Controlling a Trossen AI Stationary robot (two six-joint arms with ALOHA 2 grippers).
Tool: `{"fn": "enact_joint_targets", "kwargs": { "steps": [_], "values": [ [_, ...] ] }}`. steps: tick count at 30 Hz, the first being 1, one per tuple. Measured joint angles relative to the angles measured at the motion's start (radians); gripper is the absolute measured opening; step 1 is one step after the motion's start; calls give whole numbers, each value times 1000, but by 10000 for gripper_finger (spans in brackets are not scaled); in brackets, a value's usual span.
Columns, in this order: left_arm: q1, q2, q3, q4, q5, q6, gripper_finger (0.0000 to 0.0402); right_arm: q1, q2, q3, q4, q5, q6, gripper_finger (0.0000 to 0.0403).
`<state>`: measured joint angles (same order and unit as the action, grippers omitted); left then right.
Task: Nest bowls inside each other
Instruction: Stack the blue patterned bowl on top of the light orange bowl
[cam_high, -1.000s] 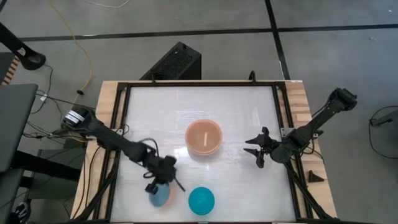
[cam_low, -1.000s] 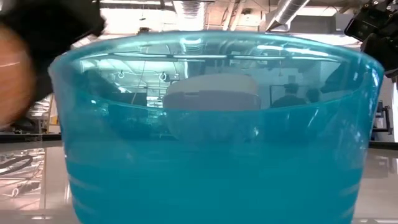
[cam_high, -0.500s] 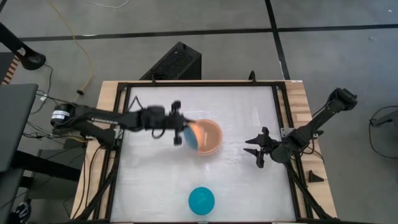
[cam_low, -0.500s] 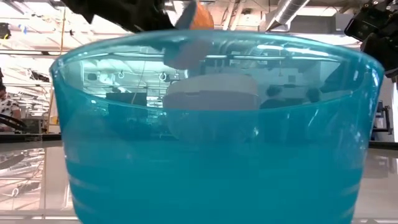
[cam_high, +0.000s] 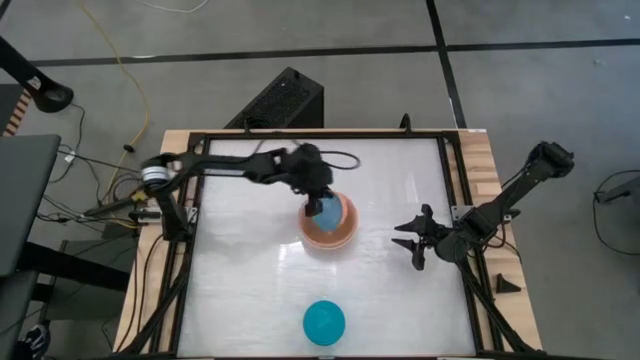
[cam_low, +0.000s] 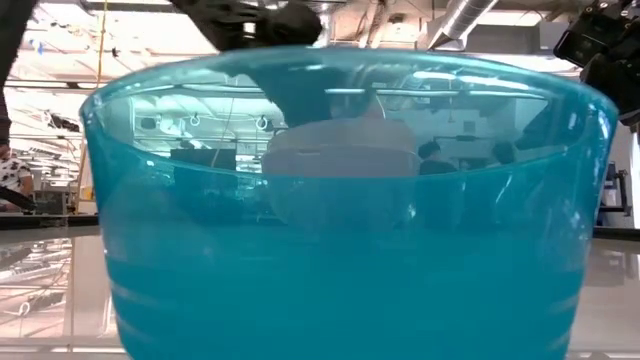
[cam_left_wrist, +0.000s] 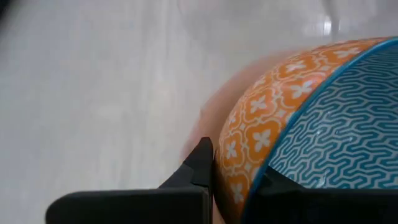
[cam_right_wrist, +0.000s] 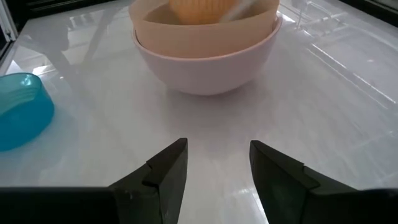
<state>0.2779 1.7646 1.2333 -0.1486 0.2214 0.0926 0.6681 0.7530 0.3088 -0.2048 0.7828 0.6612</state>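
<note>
A pale pink bowl (cam_high: 326, 236) stands at the table's middle with a salmon bowl (cam_high: 343, 222) nested in it. Over their opening, my left gripper (cam_high: 320, 203) is shut on a small bowl (cam_high: 328, 211), patterned blue inside and orange outside. The right wrist view shows this small bowl's orange wall (cam_right_wrist: 193, 9) within the stack's rim. A teal bowl (cam_high: 324, 322) rests on its base near the table's near edge and fills the low view (cam_low: 340, 220). My right gripper (cam_high: 410, 243) waits open to the right of the stack. My left gripper pinches the small bowl's rim (cam_left_wrist: 252, 180), one finger on the orange outer wall (cam_left_wrist: 200, 163) and the other inside on the blue pattern (cam_left_wrist: 277, 188). The fingers slant down from the table's far left. The bowl sits tilted over the stack; whether it rests there I cannot tell.
A black frame (cam_high: 200, 200) borders the white table top. Bare table lies between the stack and the teal bowl, and to the stack's left. My right gripper's fingers (cam_right_wrist: 168, 168) point at the stack across bare table.
My left gripper has carried the small bowl from the table's near edge, left of the teal bowl, up and toward the far right, ending over the stacked bowls. It has turned on the way and stayed shut on the bowl.
</note>
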Motion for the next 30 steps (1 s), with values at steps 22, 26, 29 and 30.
{"fn": "enact_joint_targets", "kwargs": {
  "steps": [22, 26, 29, 30],
  "values": [
    [-90, 286, 535, -785, -119, 127, 27, -1, 0, 0, -10, -23, 4, 205],
    [-97, 274, 566, -865, -117, 155, 33, -1, 0, 0, -12, -23, 4, 205],
    [-109, 272, 584, -896, -123, 211, 46, -1, 0, 0, -12, -23, 7, 205],
    [-113, 272, 587, -897, -132, 226, 53, -1, 0, 0, -11, -23, 8, 205]
  ]
}}
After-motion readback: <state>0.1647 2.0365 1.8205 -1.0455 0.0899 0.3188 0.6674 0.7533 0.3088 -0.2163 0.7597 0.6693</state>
